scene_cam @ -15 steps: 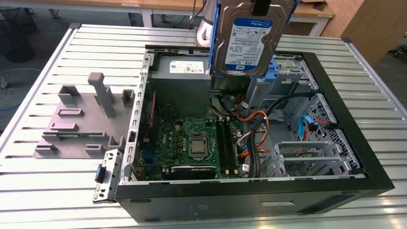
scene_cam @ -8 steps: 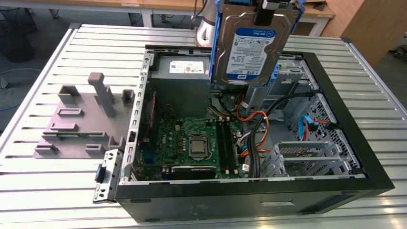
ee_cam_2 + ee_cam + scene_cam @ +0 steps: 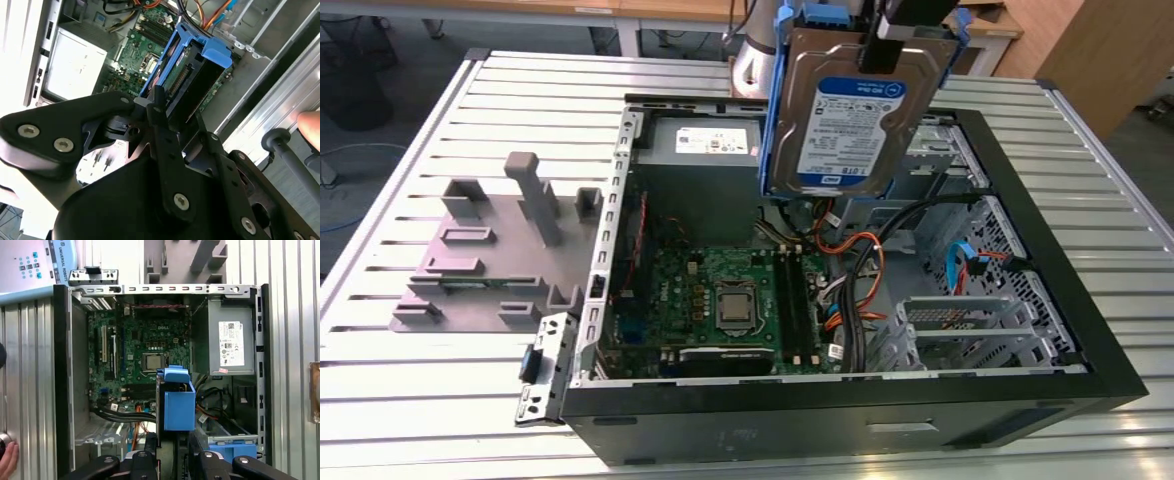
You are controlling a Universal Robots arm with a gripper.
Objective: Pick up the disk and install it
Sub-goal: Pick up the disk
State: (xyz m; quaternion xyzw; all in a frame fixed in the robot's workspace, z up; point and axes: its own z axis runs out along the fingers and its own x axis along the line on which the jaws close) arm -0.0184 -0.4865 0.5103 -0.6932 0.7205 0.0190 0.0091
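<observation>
The disk [image 3: 854,120], a silver-grey hard drive with a white-and-blue label in a blue plastic bracket, hangs upright in the air over the open computer case [image 3: 1067,330]. My gripper [image 3: 903,45] is shut on its upper end. In the second wrist view the disk [image 3: 192,75] sticks out past the gripper [image 3: 175,117] with the motherboard behind it. In the first wrist view the disk's blue bracket end [image 3: 178,402] sits just ahead of the gripper [image 3: 172,447], above the middle of the case.
Inside the case lie a green motherboard [image 3: 720,300], a grey power supply box [image 3: 700,145] with a white sticker, orange and black cables [image 3: 867,270] and a metal drive cage [image 3: 967,325]. A grey plastic fixture [image 3: 494,250] stands on the slatted table at the exterior view's left. A person's hand [image 3: 7,460] is at the edge.
</observation>
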